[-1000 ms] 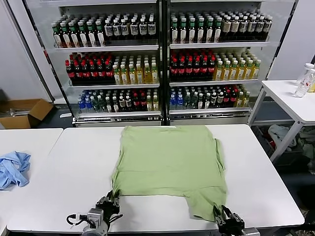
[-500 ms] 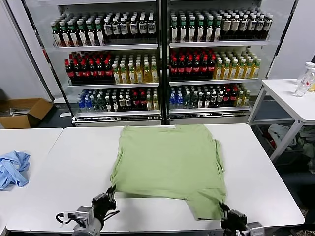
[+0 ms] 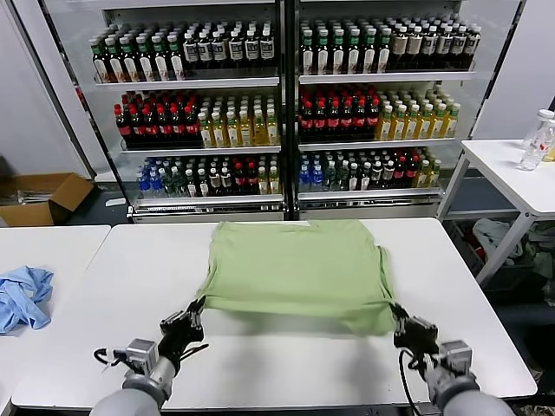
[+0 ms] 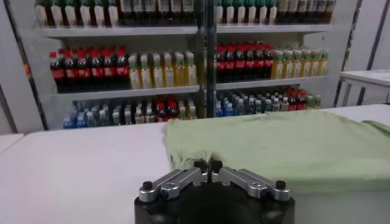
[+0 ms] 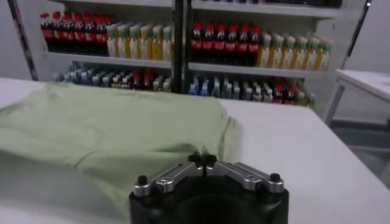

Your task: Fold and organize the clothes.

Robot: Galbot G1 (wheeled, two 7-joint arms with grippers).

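Observation:
The light green polo shirt (image 3: 299, 269) lies on the white table (image 3: 130, 286), plain side up; no collar, buttons or print show. My left gripper (image 3: 196, 309) is shut on the shirt's near left corner and my right gripper (image 3: 395, 314) is shut on its near right corner. Both hold the near edge lifted off the table, with the far part still lying flat. The shirt also shows in the left wrist view (image 4: 280, 143) past the left gripper (image 4: 208, 164), and in the right wrist view (image 5: 103, 125) past the right gripper (image 5: 202, 159).
A light blue garment (image 3: 22, 295) lies on the neighbouring table at the left. Drink coolers (image 3: 282, 104) full of bottles stand behind the table. A second white table (image 3: 512, 173) with bottles is at the right. A cardboard box (image 3: 43, 198) sits on the floor at far left.
Both grippers have risen and moved away from me, carrying the shirt's near edge up and toward the far side. The near lower right flap has come off the table.

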